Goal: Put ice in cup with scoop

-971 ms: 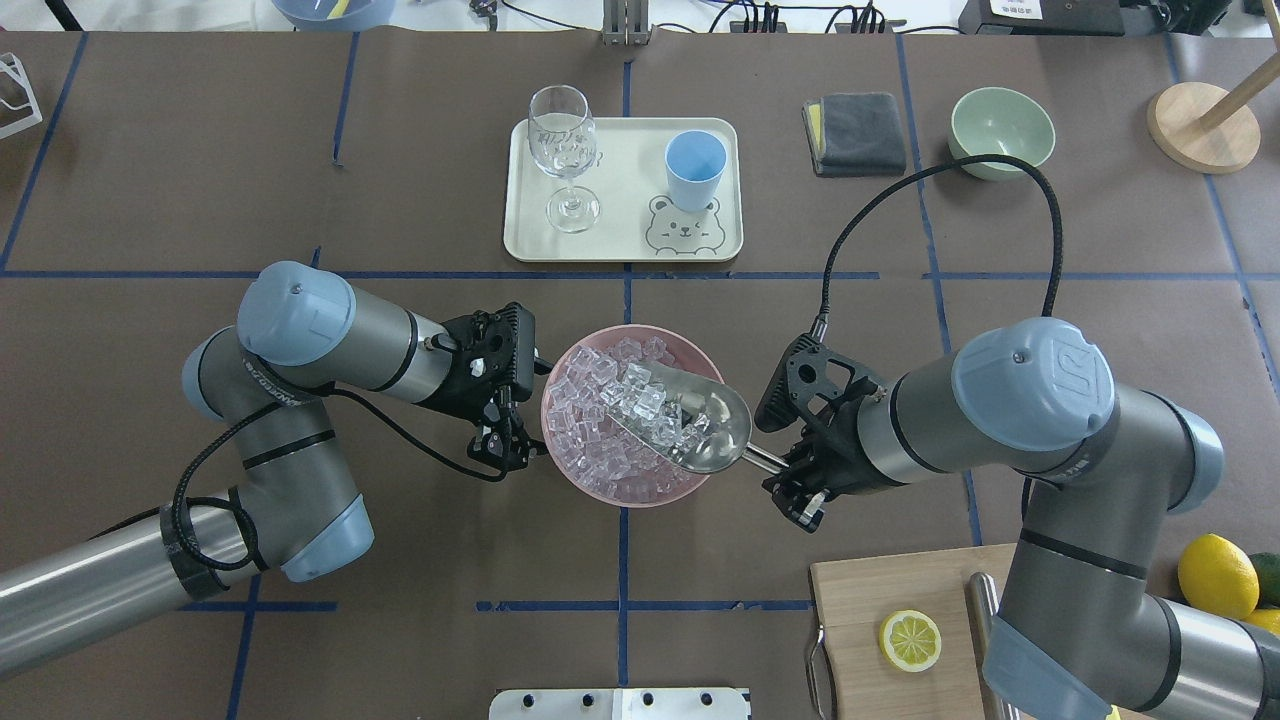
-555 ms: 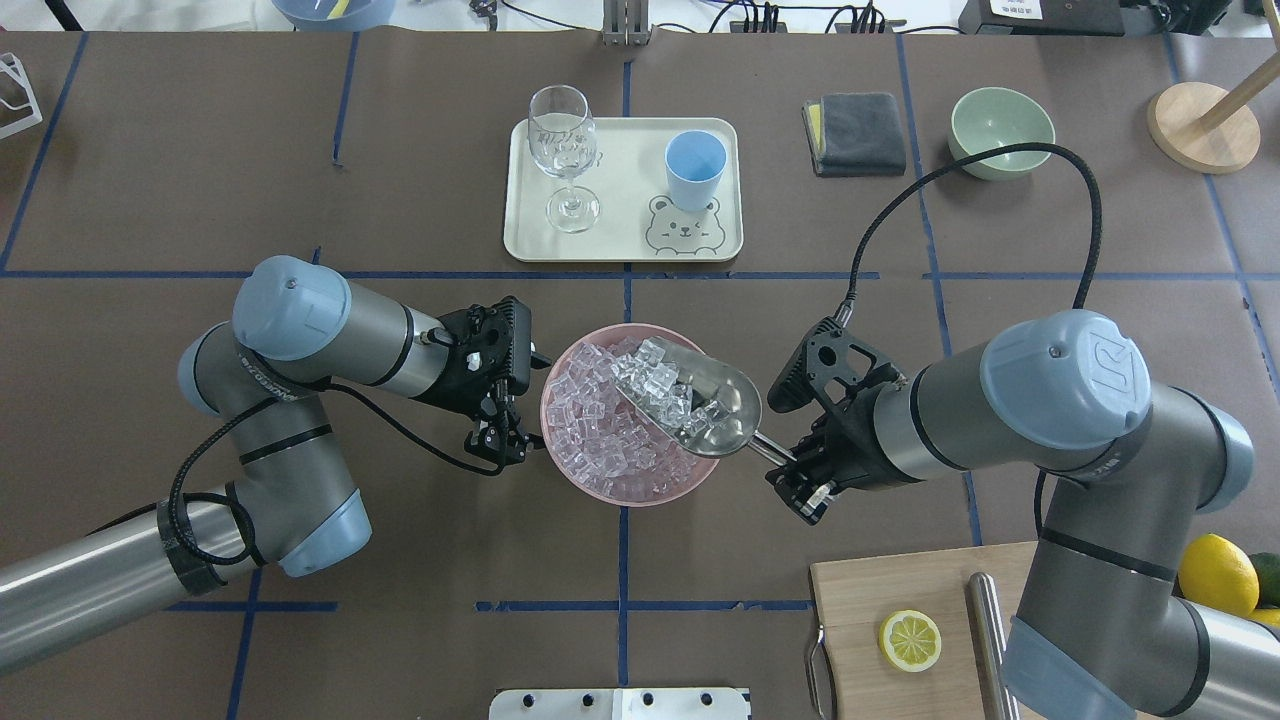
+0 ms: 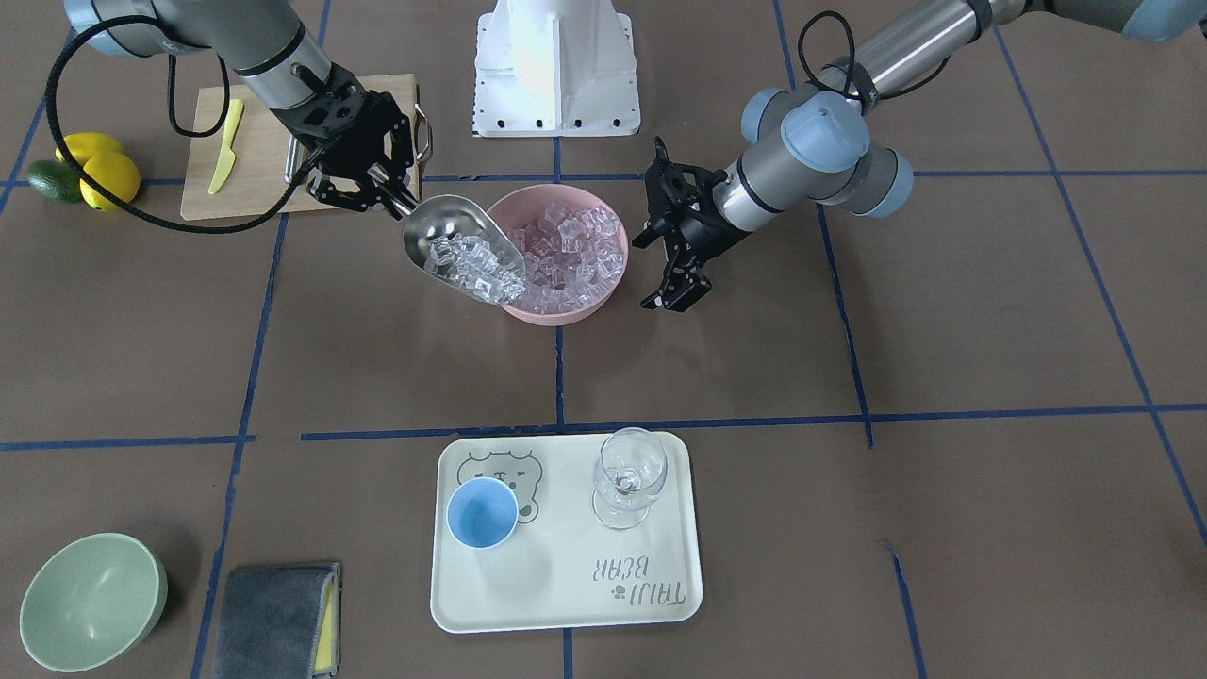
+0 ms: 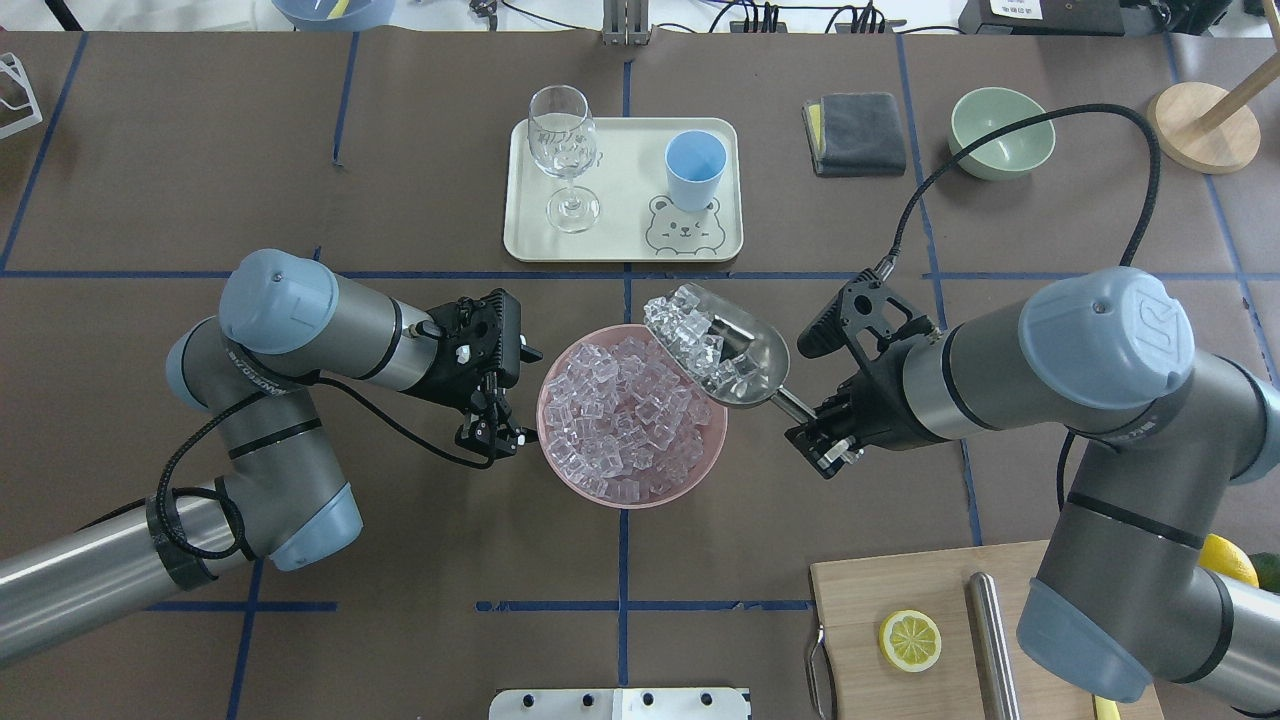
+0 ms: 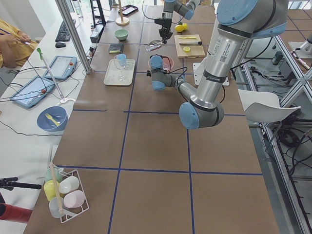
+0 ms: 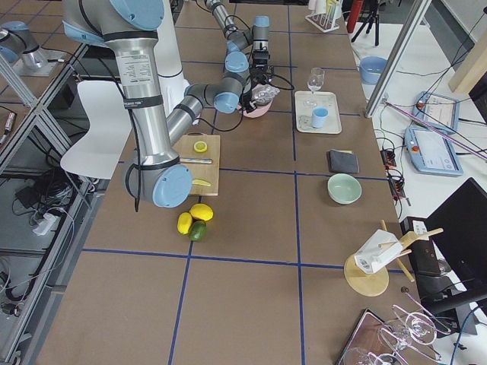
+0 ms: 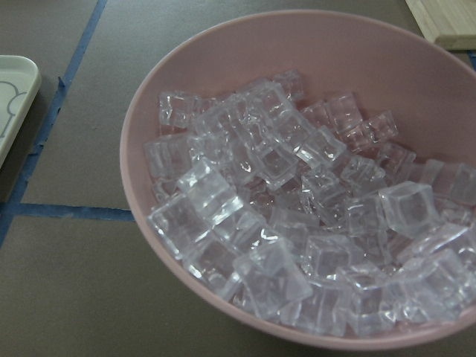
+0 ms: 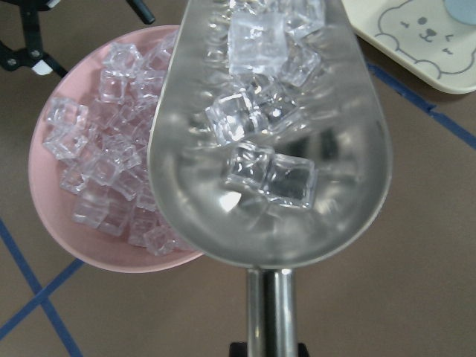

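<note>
Nearest the robot, the board (image 4: 870, 600) w/ its lemon slice (image 4: 910, 640) plays no part in the job. Next out, the bowl (image 4: 543, 415) sits mid-table, heaped w/ ice (image 4: 625, 420).

The left jaws stand open and empty just beside the bowl's left rim, wrist cam looking into the heap. They are prob. parked there to steady the bowl if needed, w/o blocking the other arm.

The right jaws are closed on the end of the scoop's rod handle, i.e. far from the trough, so the trough reaches out ahead of the arm. The scoop (image 4: 740, 360) hangs above the table at the bowl's far-right rim, mouth aimed toward the tray. Its load of ice sits bunched toward the open mouth, w/ a couple of cubes further back. Whether the trough is level or tipped slightly mouth-down is hard to judge from these angles.

Farthest out, the tray (image 4: 620, 215) carries the cup (image 4: 695, 165), upright, no ice in it, well apart from the scoop. The glass (image 4: 565, 150) stands on the tray's left.

Judgement: scooping looks done, the carry to the cup is in hand, and the pour is not yet begun. The cup is small vs. the scoop's mouth, so the pour will call for a slow tilt w/ the mouth right over the cup.
</note>
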Tool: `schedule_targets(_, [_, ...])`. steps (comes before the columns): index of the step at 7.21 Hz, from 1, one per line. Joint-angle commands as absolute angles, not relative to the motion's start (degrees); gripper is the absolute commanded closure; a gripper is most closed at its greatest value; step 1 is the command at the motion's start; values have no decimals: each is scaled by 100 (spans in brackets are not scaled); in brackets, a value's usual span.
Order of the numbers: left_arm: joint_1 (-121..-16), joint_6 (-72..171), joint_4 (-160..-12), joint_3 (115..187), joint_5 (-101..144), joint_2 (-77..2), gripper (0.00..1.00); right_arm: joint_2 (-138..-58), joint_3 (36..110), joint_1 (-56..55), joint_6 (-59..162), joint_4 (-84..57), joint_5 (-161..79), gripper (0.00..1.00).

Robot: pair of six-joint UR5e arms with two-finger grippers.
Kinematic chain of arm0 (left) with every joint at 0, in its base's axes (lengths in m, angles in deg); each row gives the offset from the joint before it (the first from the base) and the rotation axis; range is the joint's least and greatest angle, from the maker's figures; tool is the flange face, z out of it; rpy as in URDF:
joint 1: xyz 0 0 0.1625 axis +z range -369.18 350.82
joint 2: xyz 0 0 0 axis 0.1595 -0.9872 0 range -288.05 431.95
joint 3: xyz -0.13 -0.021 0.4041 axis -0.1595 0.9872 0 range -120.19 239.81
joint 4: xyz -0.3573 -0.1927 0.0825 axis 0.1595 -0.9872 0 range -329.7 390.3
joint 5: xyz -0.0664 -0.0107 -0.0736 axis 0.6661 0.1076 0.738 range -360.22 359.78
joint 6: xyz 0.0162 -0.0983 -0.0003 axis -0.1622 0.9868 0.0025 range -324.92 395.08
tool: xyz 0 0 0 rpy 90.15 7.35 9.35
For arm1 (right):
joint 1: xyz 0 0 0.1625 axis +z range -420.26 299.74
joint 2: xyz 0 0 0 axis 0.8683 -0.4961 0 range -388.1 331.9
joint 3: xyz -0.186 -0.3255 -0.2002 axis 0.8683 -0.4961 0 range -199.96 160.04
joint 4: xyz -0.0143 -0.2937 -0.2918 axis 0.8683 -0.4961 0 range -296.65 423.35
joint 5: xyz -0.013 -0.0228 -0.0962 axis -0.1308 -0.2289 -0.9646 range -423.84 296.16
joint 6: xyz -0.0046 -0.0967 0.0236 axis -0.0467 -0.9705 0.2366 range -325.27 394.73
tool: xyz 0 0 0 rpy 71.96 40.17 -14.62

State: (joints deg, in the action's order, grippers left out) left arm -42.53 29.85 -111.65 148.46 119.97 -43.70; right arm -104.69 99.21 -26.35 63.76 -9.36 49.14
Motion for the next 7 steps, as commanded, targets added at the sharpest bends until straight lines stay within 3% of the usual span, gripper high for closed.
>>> schedule_targets(1, [-4388, 2972, -11156, 15174, 12028, -3950, 0, -10221, 9904, -2248, 6382, -1668, 5059, 100])
schedule_targets(4, [-4547, 2954, -11165, 15498, 12195, -3442, 0, -9299, 9326, -2010, 6725, -2732, 5059, 100])
schedule_targets(7, [-4547, 2954, -11165, 15526, 12187, -3387, 0, -8657, 8449, -1642, 6787, -2928, 5451, 100])
